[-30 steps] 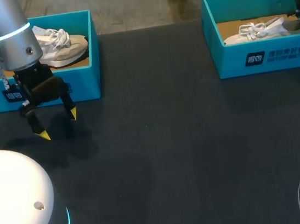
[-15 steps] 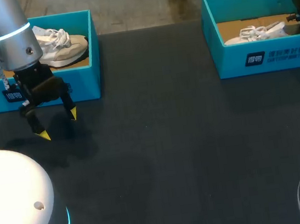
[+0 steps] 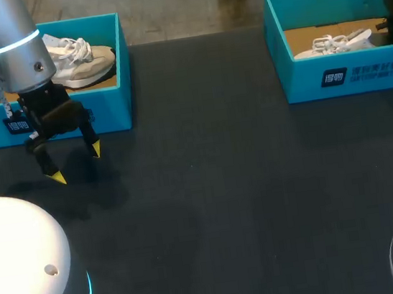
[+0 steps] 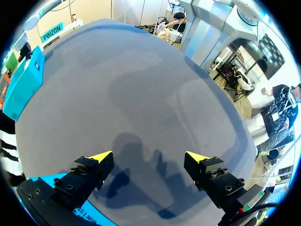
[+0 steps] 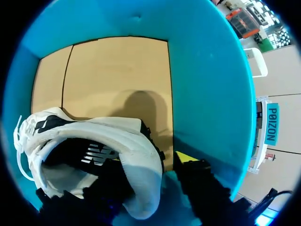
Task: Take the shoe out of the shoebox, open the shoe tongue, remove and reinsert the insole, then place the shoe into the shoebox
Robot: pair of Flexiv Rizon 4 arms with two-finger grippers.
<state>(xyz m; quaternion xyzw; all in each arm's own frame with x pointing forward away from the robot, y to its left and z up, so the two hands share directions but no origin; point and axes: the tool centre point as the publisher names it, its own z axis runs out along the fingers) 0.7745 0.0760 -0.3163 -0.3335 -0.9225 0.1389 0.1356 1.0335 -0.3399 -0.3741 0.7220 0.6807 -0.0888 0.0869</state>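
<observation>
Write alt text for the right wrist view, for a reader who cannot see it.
The right gripper is releasing the heel of a white sneaker, one finger inside it and one outside. The sneaker lies in a teal shoebox with a brown cardboard floor, its laces at the end away from the gripper.

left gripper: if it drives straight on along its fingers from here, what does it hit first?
The table, most likely. The left gripper points down at bare tabletop, open, with nothing between or ahead of its fingers. The shoebox sits beside it, off that line. The fingers are well above the table.
</observation>
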